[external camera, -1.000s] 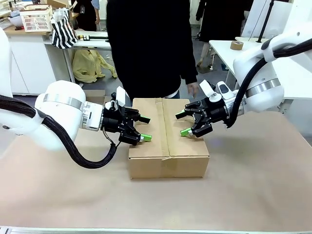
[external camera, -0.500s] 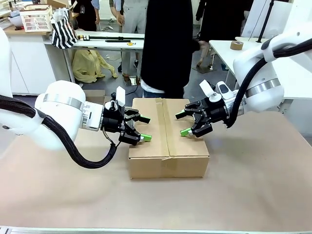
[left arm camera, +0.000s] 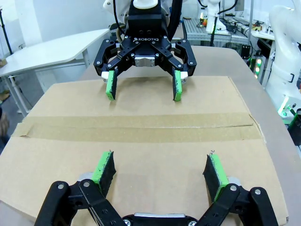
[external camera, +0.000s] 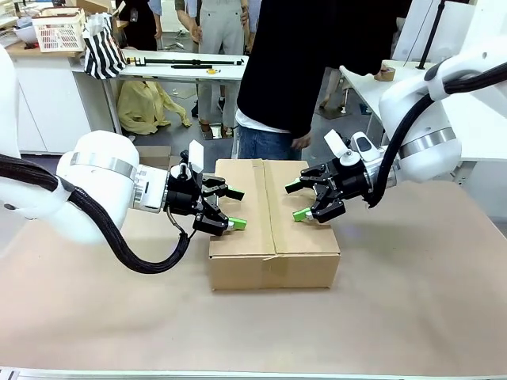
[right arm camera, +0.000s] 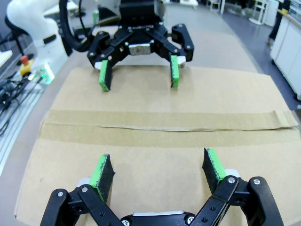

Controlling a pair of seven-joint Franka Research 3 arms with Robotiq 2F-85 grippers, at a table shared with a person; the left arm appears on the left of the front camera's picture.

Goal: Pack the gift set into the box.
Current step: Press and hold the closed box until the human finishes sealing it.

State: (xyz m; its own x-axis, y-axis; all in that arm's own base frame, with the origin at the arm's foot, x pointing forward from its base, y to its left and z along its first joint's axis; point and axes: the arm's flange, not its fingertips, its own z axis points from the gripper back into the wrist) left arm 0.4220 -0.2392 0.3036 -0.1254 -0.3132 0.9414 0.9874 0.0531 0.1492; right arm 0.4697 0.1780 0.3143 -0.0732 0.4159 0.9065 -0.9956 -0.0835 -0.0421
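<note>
Hovering over the closed box (external camera: 273,218), left gripper (external camera: 228,209) and right gripper (external camera: 298,199) both spread, empty. Likely handling stiff and light; gripping best along opposite side walls.

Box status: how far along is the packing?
Not done yet: the box is closed, but with slit tape along its top seam. The gift set isn't visible, presumably inside. In hand: nothing; the left gripper and right gripper are open over the lid. Both arms are holding still.

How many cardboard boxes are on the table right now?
1. The box sits mid-table, flaps closed but not sealed, between the open left gripper and open right gripper. The gift set isn't visible.
</note>
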